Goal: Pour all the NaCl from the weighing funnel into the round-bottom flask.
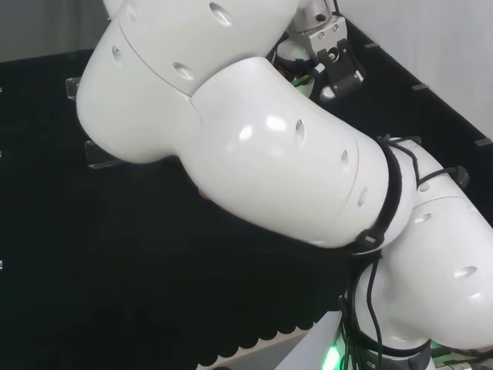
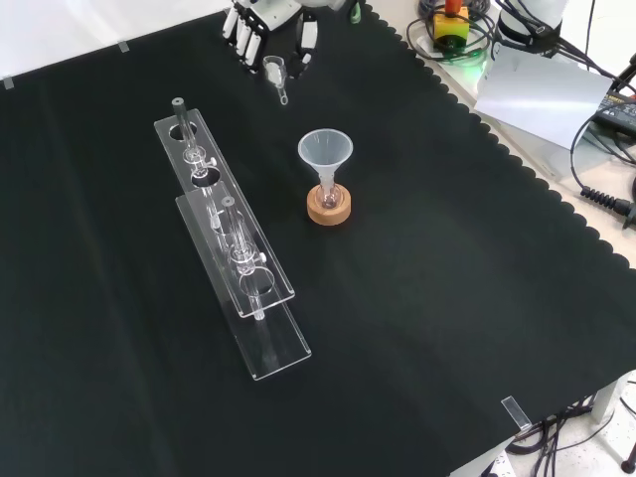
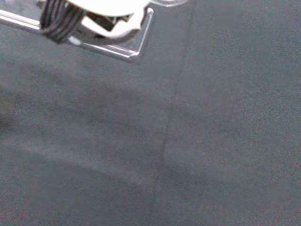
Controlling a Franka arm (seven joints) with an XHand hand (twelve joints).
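front view: the black and white robot hand point(image 2: 268, 25) came in at the top edge of the black cloth point(image 2: 427, 298), fingers point(image 2: 243, 38) pointing down. a small clear weighing funnel point(image 2: 277, 75) sat just below and between the fingers and the thumb, its spout pointing down toward the cloth. the fingers looked curled close around it, though whether they actually pinched it could not be told.

nearer the middle of the cloth, a round-bottom flask point(image 2: 328, 198) stood upright in a cork ring stand point(image 2: 328, 209). a translucent plastic funnel point(image 2: 325, 151) sat in the flask's neck, mouth up. the weighing funnel was well apart from it, farther back.

left of the flask, a long clear two-tier plastic rack stood at an angle, with small glass pieces standing in its holes.

in the wrist view, a corner of a clear rack point(image 3: 136, 49) lay on the cloth, with a blurred part of the hand point(image 3: 89, 14) in front of it.

no readable writing or labels showed on any of the ware.
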